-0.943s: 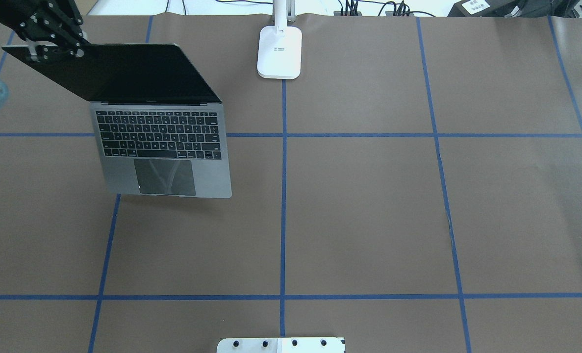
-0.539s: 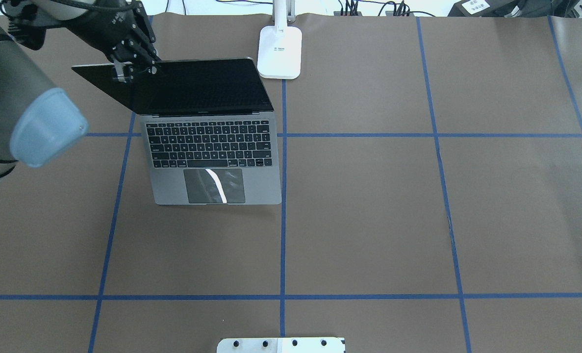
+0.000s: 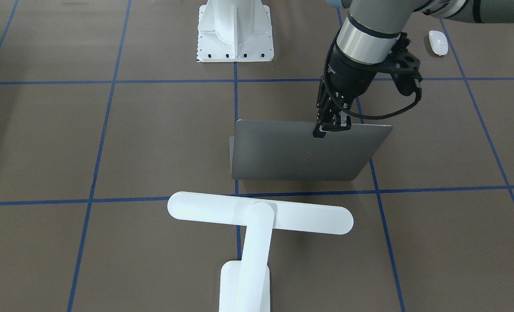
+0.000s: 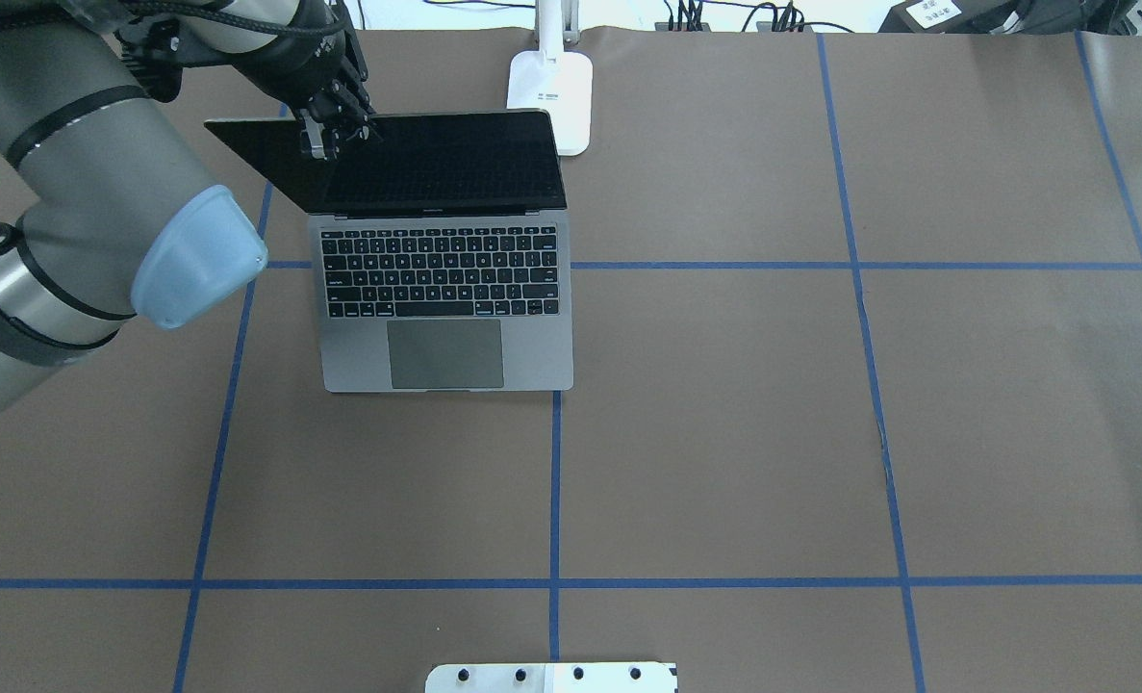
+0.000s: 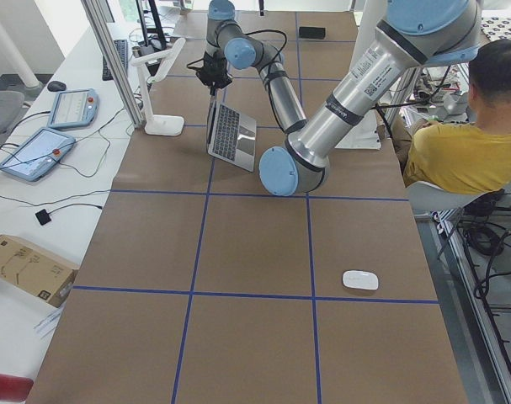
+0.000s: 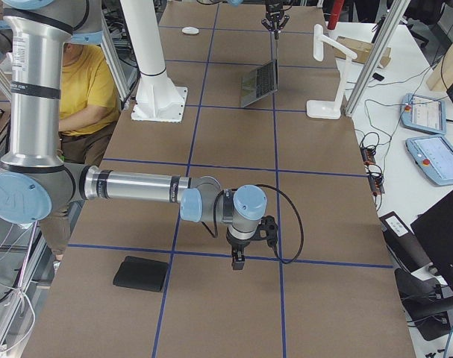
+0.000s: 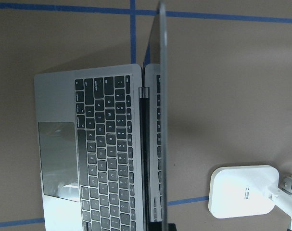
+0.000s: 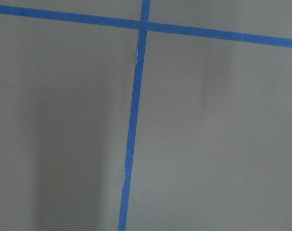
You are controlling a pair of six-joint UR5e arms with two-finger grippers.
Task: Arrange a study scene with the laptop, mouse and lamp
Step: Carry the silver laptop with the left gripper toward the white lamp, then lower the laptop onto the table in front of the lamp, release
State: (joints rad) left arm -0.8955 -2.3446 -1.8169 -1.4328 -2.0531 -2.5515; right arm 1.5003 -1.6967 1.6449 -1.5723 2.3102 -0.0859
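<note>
The laptop (image 4: pixel 445 318) hangs open above the brown table, keyboard facing the robot, its grey lid (image 3: pixel 300 151) upright. My left gripper (image 4: pixel 335 135) (image 3: pixel 331 126) is shut on the lid's top edge near its middle. The lamp (image 3: pixel 261 214) stands just behind the laptop, its base (image 4: pixel 551 101) at the far table edge and also in the left wrist view (image 7: pixel 242 191). The white mouse (image 3: pixel 438 42) (image 5: pixel 360 279) lies far off near the robot's left end. My right gripper (image 6: pixel 237 257) hangs low over bare table at the right end; I cannot tell if it is open.
A white ribbed pedestal (image 3: pixel 235 30) (image 4: pixel 551 677) sits at the robot's base. A flat black pad (image 6: pixel 140 274) lies near the right end. A person in a yellow shirt (image 5: pixel 465 151) sits behind the robot. Blue tape lines grid the table (image 4: pixel 724 433).
My left gripper has carried the open laptop rightward, from the far left to just left of the centre line, in front of the lamp base. Its base still hangs in the air.
</note>
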